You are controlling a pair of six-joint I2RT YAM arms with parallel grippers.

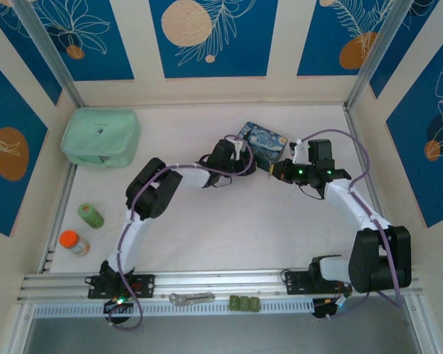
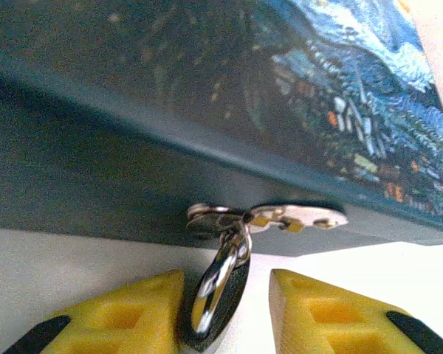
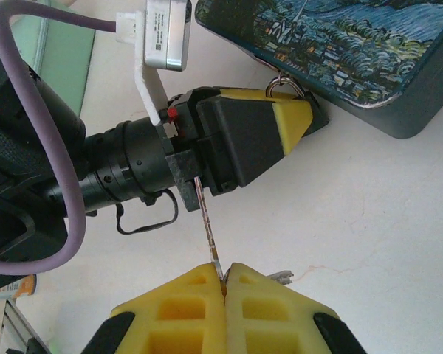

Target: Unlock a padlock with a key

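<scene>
The small dark padlock hangs by its shiny shackle from the metal hasp on the side of the blue swirl-painted tin. My left gripper is open around it. The left finger touches the lock body, and a white gap separates the lock from the right finger. My right gripper is shut on the key, a thin silvery blade seen edge-on. The blade points up at the left gripper, just short of the tin. A second key bit pokes out beside the fingers.
A mint-green pouch lies at the back left. A small green bottle and an orange-capped one stand near the left wall. A grey metal tool and green pieces rest on the front rail. Patterned walls enclose the table.
</scene>
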